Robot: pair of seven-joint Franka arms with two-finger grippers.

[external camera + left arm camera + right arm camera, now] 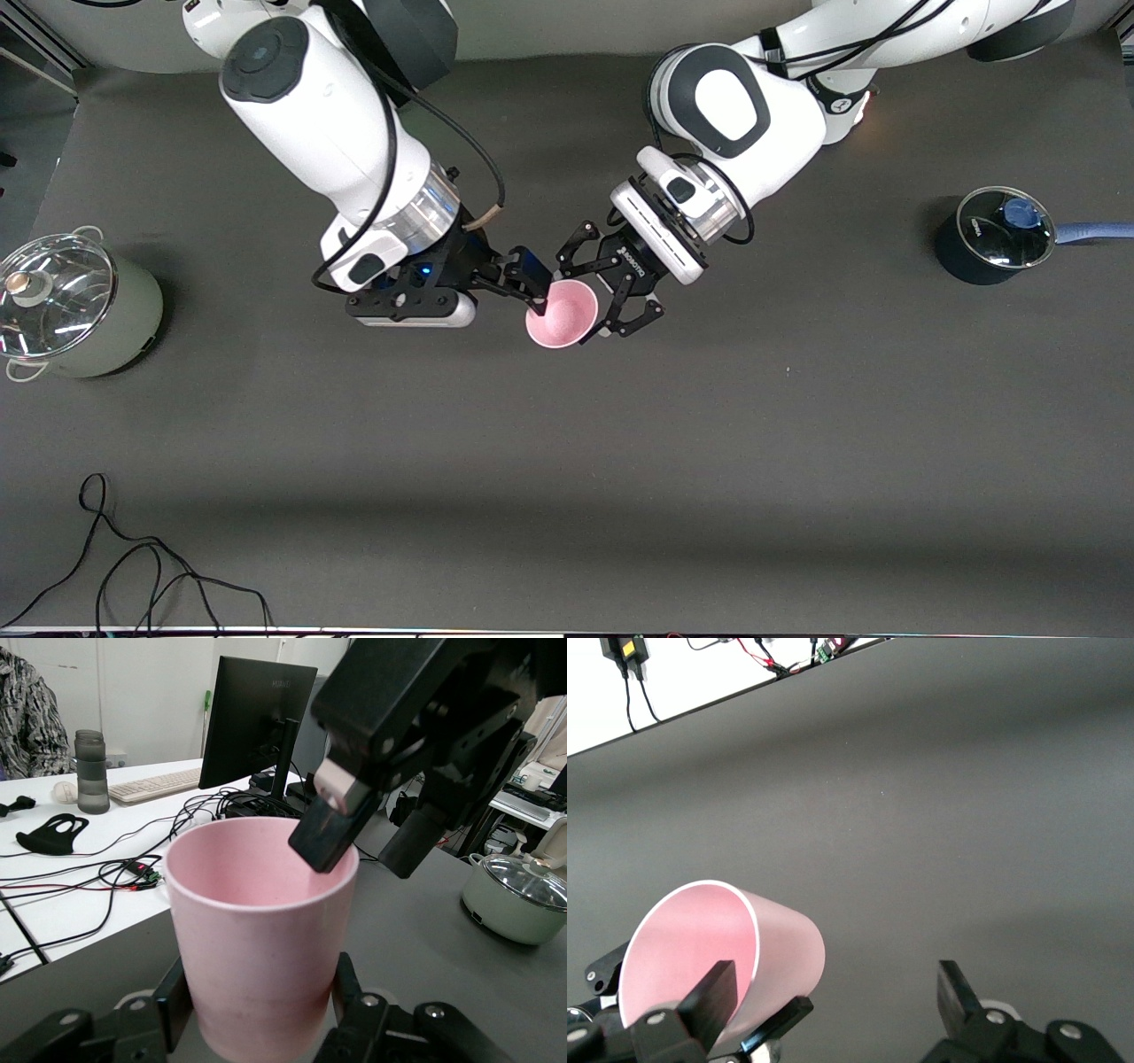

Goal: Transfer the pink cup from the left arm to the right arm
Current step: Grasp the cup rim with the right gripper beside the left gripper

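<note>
In the front view, the pink cup (563, 312) hangs in the air over the middle of the dark bench (567, 461), tipped so that its open mouth faces the camera. The left gripper (620, 297) pinches the cup around its lower body with its skeletal fingers pressed against both sides. The right gripper (530, 282) meets the cup from the right arm's end of the bench; its blocky fingers are spread, and one fingertip reaches into the cup's mouth at the rim. Relative to the cup, a pale green pot with a glass lid (66, 306) stands well apart toward the right arm's end of the bench, and a dark saucepan with a blue handle (997, 237) stands well apart toward the left arm's end. A loose black cable (142, 567) lies nearer the camera than the green pot.

In the left wrist view, the cup (261, 935) sits between the left gripper's fingers (173, 1001), which press on its lower wall. The right gripper (368, 837) hangs over the rim with one finger inside the mouth and the other outside the wall, apart from it.

In the right wrist view, the cup (726, 961) lies tilted at one spread finger (709, 1001) of the right gripper, whose tip sits in the mouth; the other finger stands well apart from the cup.
</note>
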